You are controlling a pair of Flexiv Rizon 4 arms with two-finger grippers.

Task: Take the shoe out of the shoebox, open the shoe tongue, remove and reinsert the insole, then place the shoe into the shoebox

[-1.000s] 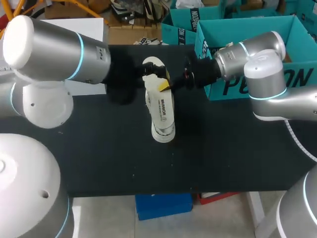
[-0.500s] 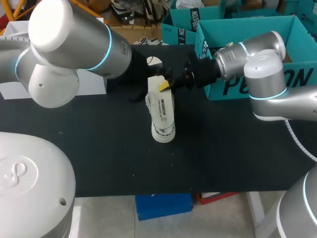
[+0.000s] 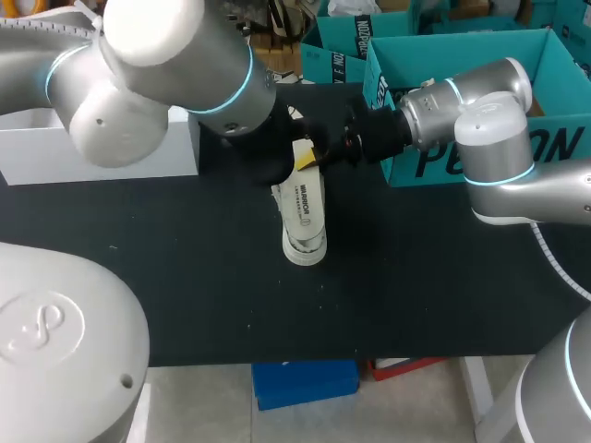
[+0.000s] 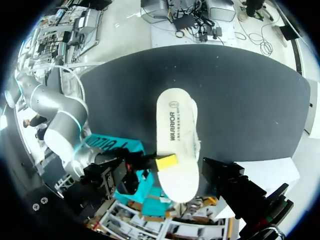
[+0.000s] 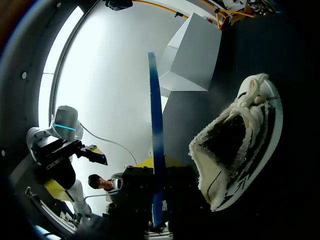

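**Moved:** left arm (image 3: 175, 65) has swung in from its side and now hangs over the far part of the table (image 3: 185, 268), above the right gripper (image 3: 307, 157). Shoe and right gripper are unchanged.

**Right gripper:** clamped on the insole (image 5: 154, 115), which is held flat between its yellow tips.

**Left gripper:** hidden beneath its own arm in the head view, but open.

**Shoe** (image 3: 303, 217)**:** out of the box, standing on its sole just beside the right gripper's tips with its fleece-lined opening turned toward them. Nothing holds it.

**Shoebox** (image 3: 462, 46)**:** on the left of the table, beside the left arm.

**Hazards, as judged:**
- The incoming left arm crowds the held insole and could knock it askew or meet the right gripper.
- The thin insole, pinched at one end, may flex or slip.
- The unrestrained shoe may skid away when the insole is pushed in.
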